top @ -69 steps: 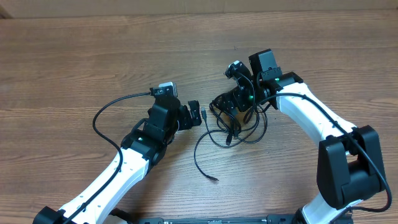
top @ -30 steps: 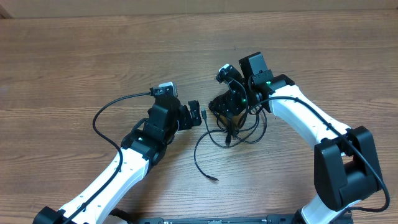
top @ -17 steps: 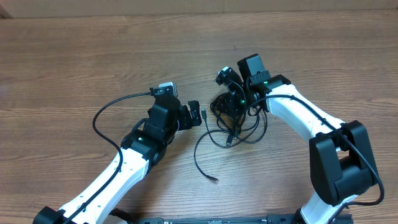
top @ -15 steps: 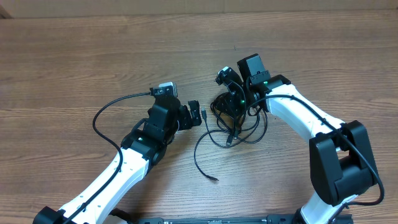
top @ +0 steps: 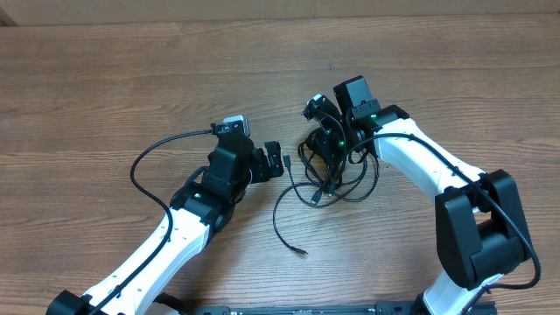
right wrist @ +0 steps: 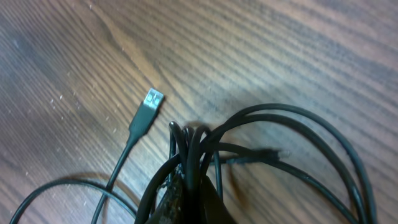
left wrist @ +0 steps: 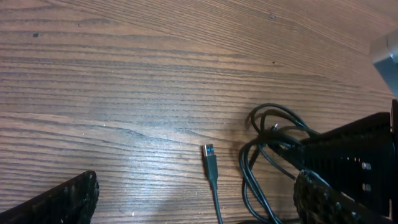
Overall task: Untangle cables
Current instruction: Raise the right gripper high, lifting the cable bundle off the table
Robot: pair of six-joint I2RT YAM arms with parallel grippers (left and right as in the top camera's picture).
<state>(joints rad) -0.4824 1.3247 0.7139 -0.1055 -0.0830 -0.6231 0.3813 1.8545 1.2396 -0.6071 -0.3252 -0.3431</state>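
The cables (top: pixel 326 182) lie as a tangled clump of thin black cords at the table's middle. One strand curls toward the front and ends in a small plug (top: pixel 300 251). My right gripper (top: pixel 320 150) is shut on a bundle of the cables (right wrist: pixel 205 149), several strands pinched between its fingers (right wrist: pixel 186 202). A USB plug (right wrist: pixel 150 104) on another strand lies flat just left of that bundle. My left gripper (top: pixel 273 162) stands wide open left of the clump, its fingertips (left wrist: pixel 71 198) apart on either side of the USB plug (left wrist: pixel 210 157), touching nothing.
A thicker black arm wire (top: pixel 149 166) loops out left of the left arm. The right gripper's black body (left wrist: pixel 357 155) fills the right edge of the left wrist view. Bare wooden table (top: pixel 131 79) surrounds the clump.
My right gripper has closed on the cable bundle, and the clump has drawn in slightly toward it. The left arm has not moved.
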